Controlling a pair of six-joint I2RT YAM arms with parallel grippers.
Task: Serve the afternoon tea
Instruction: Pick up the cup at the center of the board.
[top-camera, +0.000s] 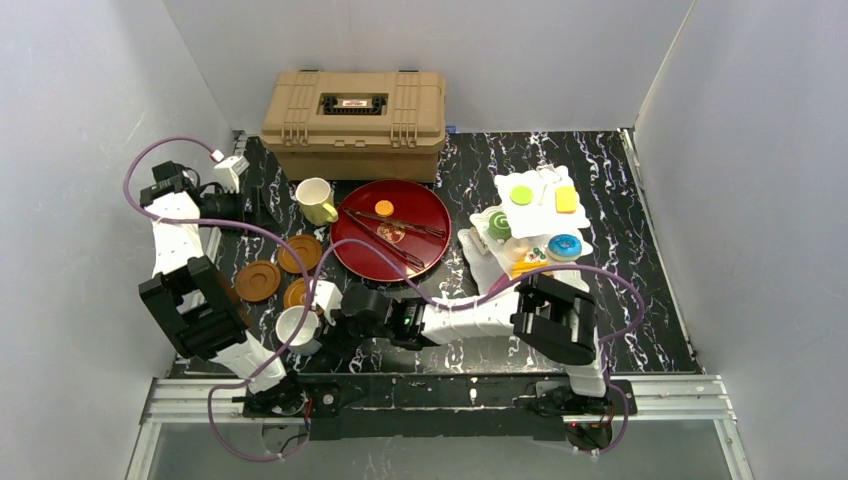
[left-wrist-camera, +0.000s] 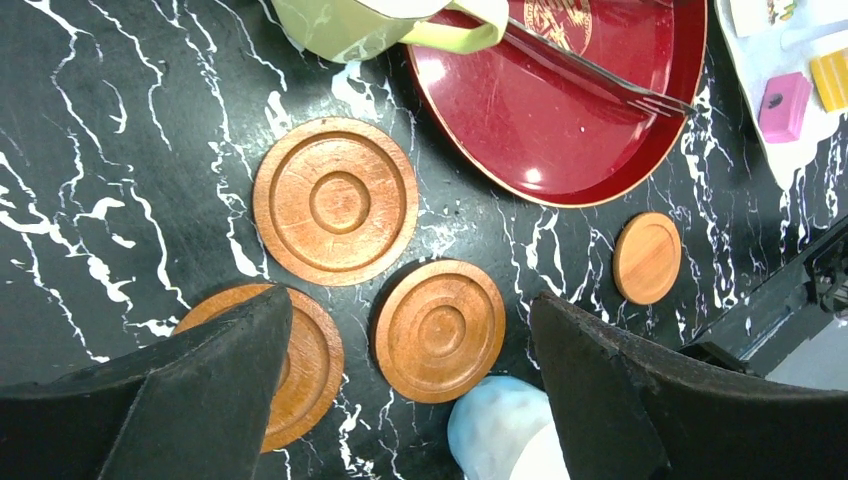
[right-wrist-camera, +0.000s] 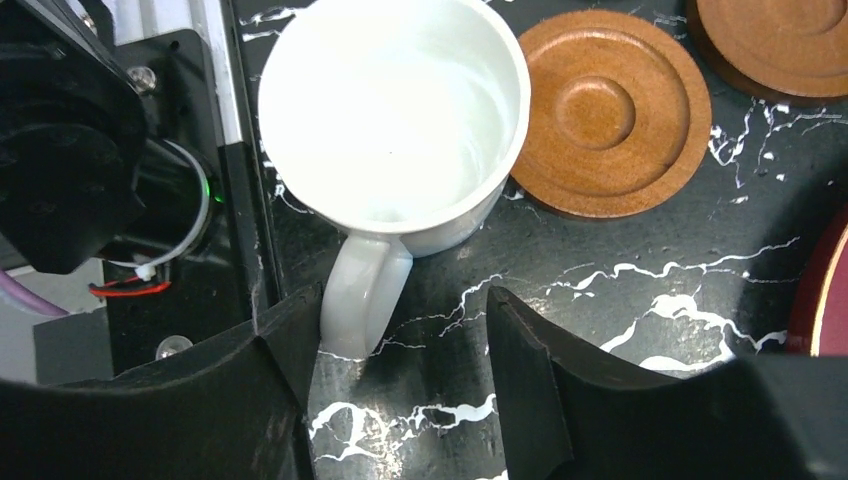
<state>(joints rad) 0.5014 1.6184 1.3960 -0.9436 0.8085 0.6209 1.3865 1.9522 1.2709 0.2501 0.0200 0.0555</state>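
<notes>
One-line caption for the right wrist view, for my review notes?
Open jaws flank the handle of a white mug, a brown saucer beside it on the black marbled table.

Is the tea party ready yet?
Not yet. Cakes sit on the white stand. The right fingers are open around the white mug's handle, seemingly about to grip. Left to do: it and the yellow mug stand on the table, off the bare brown saucers.

3 saucers (left-wrist-camera: 336, 200) left of tray (top-camera: 415, 205) (stand (top-camera: 540, 205) farther right).
</notes>
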